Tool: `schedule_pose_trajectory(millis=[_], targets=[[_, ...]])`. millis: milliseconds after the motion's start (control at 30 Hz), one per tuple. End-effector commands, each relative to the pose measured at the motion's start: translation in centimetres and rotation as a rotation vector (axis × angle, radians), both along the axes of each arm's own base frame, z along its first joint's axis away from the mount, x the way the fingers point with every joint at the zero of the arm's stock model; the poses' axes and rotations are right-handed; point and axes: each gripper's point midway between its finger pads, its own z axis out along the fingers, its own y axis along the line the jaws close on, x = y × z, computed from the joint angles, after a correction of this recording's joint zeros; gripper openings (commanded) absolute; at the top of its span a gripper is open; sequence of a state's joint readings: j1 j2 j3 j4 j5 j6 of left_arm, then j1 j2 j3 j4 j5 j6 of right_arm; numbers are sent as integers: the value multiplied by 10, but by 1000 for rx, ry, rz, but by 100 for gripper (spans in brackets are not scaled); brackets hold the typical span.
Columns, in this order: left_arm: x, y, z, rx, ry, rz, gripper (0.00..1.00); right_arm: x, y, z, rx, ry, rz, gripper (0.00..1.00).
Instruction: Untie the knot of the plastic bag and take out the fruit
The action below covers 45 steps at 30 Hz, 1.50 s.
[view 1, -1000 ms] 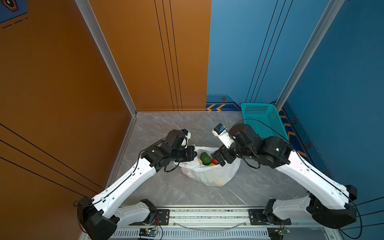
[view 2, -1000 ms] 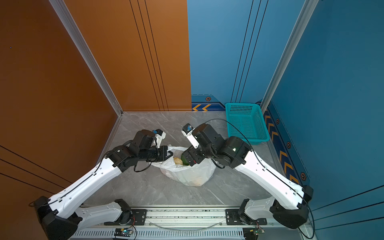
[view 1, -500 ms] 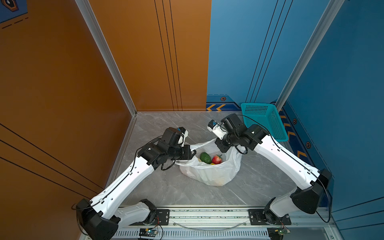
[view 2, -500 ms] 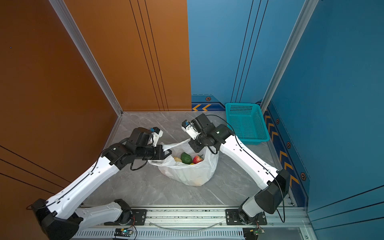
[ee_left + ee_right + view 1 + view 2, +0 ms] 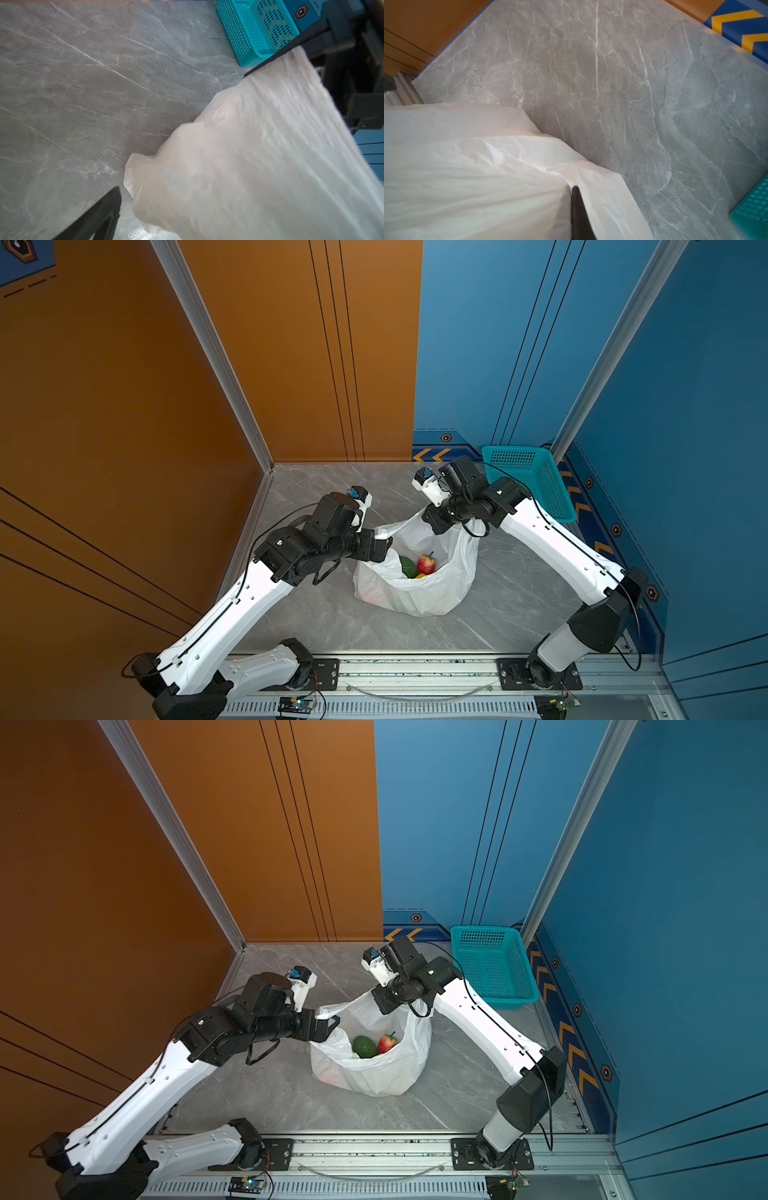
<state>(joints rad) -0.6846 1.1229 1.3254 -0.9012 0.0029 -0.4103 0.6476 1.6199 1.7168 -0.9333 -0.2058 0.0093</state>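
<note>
My right gripper point(image 5: 432, 523) is pinched shut on the far rim of the thin white crinkly plastic bag point(image 5: 415, 597), lifting it so the mouth gapes open. My left gripper point(image 5: 331, 1027) has its jaws wide apart around the other rim, gripping nothing. I see no knot, so it looks undone. The fruit point(image 5: 419, 566) sits deep inside: a round red apple point(image 5: 426, 564) beside a dark green one point(image 5: 365, 1046).

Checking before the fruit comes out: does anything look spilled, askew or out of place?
Nothing stands out. The plastic bag sits upright on the table, mouth open, with the red apple and a green fruit inside. No fruit lies outside it. The right gripper pinches its rim.
</note>
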Motion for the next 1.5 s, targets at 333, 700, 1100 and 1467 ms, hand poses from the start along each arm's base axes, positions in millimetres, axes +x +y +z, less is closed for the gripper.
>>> schedule_pose_trajectory(millis=[333, 700, 1100, 1467], targets=[[-18, -7, -29, 170, 62, -106, 98, 18, -21, 23, 42, 18, -133, 0], [-17, -2, 29, 290, -223, -112, 98, 40, -42, 18, 18, 19, -278, 0], [-28, -25, 90, 273, -473, -75, 98, 45, -41, 14, 25, 40, -318, 0], [-54, -107, 87, 180, -492, -233, 77, 48, -35, 15, 48, 55, -320, 0]])
